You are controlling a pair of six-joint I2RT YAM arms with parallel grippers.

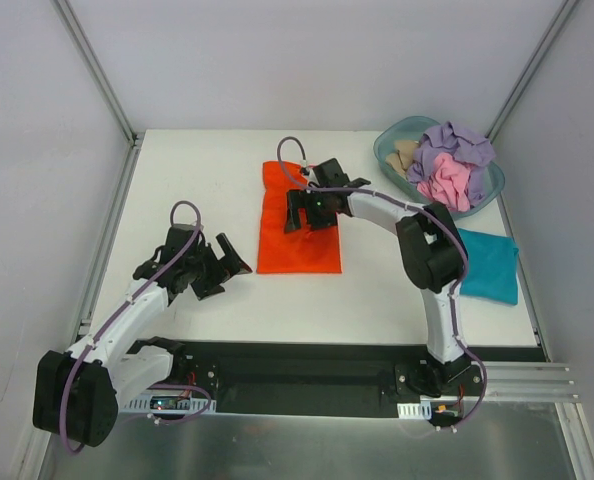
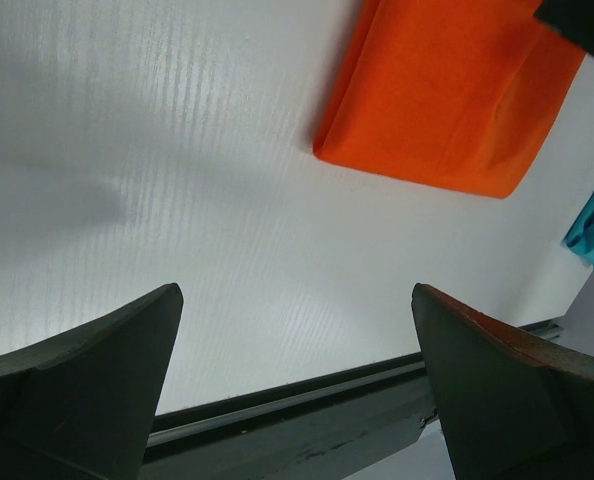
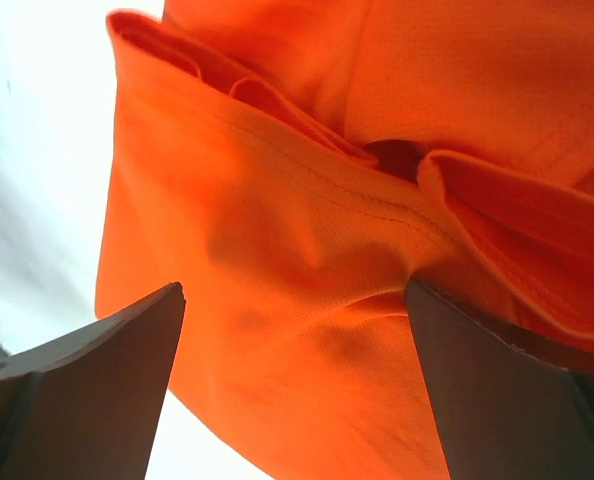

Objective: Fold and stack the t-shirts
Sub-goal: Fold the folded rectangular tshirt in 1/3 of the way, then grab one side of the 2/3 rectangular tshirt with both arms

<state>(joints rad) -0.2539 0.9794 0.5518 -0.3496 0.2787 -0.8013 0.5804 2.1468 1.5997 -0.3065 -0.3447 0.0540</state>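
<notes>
Right gripper (image 1: 301,212), jaws apart, is over the orange shirt (image 1: 295,252) at centre frame, with folded edges lying between them. It should catch every layer together before lifting. Left gripper (image 1: 223,268) hangs spread, left of the shirt.

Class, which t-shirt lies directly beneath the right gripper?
The orange t-shirt, flat mid-table under the right gripper. The teal t-shirt lies by the right edge; the remaining shirts sit heaped in the tub.
</notes>
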